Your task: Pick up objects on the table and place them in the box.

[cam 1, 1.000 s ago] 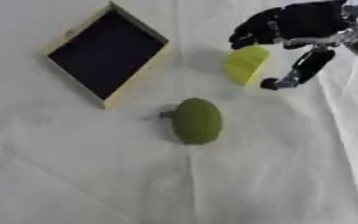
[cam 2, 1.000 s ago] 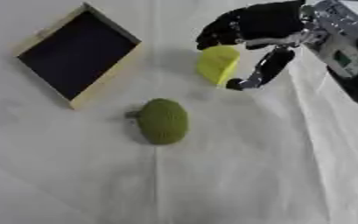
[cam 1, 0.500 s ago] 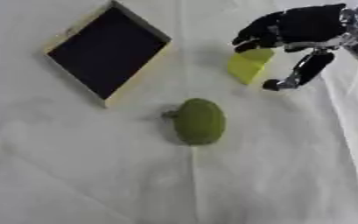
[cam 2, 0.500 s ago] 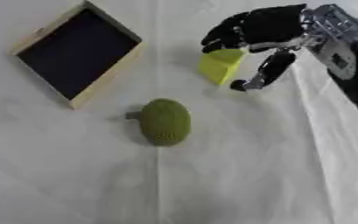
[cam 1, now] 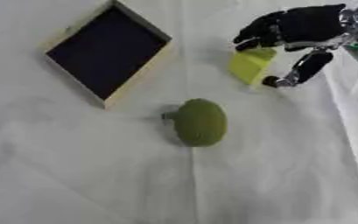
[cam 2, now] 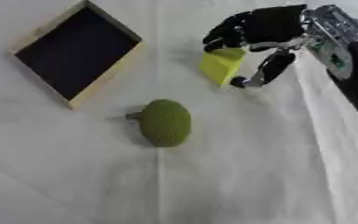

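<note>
We are closing the right hand [cam 1: 296,30] over the yellow block [cam 1: 250,65], which is sitting on the white cloth of the table [cam 1: 289,175] at the upper right of the view. The fingers are curling over the block's top edge while the thumb is reaching down along its right side, so we are judging the hand to be gripping the block rather than hovering wide above it. Compared with one second ago, the block is lying slightly lower and more tilted, and the fingers are sitting further over its top; we are reading this as the grasp tightening, with the lift not yet under way, since the block appears to be resting on the cloth. The green knitted fruit [cam 1: 200,122], with a short stem on its left, is lying untouched near the centre, well apart from the hand. The box [cam 1: 139,76], a shallow wooden frame with a dark interior, is standing at the upper left and is holding nothing. The left hand is not showing in either view. We are therefore treating the task as barely begun: both objects are remaining outside the box, and the block is requiring a carry leftward across the table.
</note>
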You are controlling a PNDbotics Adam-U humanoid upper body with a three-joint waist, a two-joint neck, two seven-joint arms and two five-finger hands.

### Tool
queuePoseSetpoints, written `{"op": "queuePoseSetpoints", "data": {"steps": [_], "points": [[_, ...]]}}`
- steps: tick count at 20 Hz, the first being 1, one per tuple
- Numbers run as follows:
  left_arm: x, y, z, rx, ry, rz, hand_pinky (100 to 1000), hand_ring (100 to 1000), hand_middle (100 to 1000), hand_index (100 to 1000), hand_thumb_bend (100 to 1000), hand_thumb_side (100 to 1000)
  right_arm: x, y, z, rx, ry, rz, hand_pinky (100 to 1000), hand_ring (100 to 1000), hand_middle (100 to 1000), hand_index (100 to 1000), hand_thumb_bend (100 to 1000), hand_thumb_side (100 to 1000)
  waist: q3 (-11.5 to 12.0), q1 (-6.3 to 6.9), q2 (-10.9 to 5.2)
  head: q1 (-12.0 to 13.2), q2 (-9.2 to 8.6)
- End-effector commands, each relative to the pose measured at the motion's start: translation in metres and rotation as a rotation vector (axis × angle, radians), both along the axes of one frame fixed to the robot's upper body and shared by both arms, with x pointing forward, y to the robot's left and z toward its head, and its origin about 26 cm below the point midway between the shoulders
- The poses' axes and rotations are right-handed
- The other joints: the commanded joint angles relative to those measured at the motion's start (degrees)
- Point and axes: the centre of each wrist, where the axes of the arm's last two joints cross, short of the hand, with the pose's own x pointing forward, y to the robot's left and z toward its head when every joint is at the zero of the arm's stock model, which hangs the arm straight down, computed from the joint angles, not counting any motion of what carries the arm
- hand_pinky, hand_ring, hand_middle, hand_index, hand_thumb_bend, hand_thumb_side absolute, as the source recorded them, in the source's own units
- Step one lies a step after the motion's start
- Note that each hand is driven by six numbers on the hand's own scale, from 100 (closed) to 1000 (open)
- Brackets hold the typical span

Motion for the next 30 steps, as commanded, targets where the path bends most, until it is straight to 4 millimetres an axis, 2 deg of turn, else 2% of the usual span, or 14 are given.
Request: {"op": "queuePoseSetpoints", "data": {"steps": [1,5,6,12,20,21,24,25,27,30], "points": [[-0.004,0.002,0.01,0.027,-0.034,0.008,837,642,671,803,100,672,-0.004,-0.008,0.018,0.021,-0.049,-0.007,927,961,943,1000,205,651,0.05,0.28,-1.04,-0.04,-0.92],[-0.004,0.002,0.01,0.031,-0.035,0.006,837,643,671,803,100,672,-0.004,-0.01,0.021,0.028,-0.056,-0.01,927,962,946,1000,227,633,0.05,0.23,-0.87,-0.08,-0.93],[-0.004,0.002,0.01,0.031,-0.034,0.005,837,643,671,803,100,672,-0.004,-0.01,0.021,0.024,-0.054,-0.016,927,962,947,1000,228,660,0.06,0.2,-0.84,-0.11,-0.97],[-0.005,0.003,0.01,0.037,-0.033,0.006,838,643,672,803,100,672,0.003,-0.013,0.018,-0.001,-0.045,-0.056,927,963,946,1000,246,666,0.24,0.03,-0.49,-0.16,-1.13],[-0.005,0.003,0.01,0.049,-0.029,0.002,838,643,672,802,100,672,0.009,-0.007,0.014,-0.025,-0.038,-0.063,920,954,884,1000,260,672,0.52,-0.16,0.01,-0.23,-1.45],[-0.005,0.003,0.01,0.05,-0.028,0.001,838,643,672,802,100,672,0.01,-0.006,0.014,-0.026,-0.037,-0.063,918,949,845,994,261,672,0.59,-0.17,0.06,-0.23,-1.57],[-0.005,0.003,0.009,0.053,-0.027,-0.001,839,642,672,802,100,672,0.013,-0.004,0.014,-0.018,-0.037,-0.062,903,918,653,919,231,661,0.74,-0.18,0.19,-0.27,-1.73],[-0.004,0.003,0.009,0.054,-0.027,0.0,838,641,671,802,100,672,0.013,-0.003,0.014,-0.012,-0.04,-0.056,894,899,564,835,213,654,0.75,-0.19,0.22,-0.26,-1.69],[-0.004,0.003,0.009,0.057,-0.026,0.001,839,640,670,802,100,672,0.011,0.0,0.017,0.012,-0.053,-0.033,876,855,449,676,203,650,0.69,-0.22,0.24,-0.2,-1.56],[-0.005,0.004,0.009,0.062,-0.023,0.002,839,641,670,802,100,672,0.007,0.002,0.022,0.065,-0.079,0.01,854,795,334,554,214,639,0.53,-0.31,0.21,-0.12,-1.4]]}}
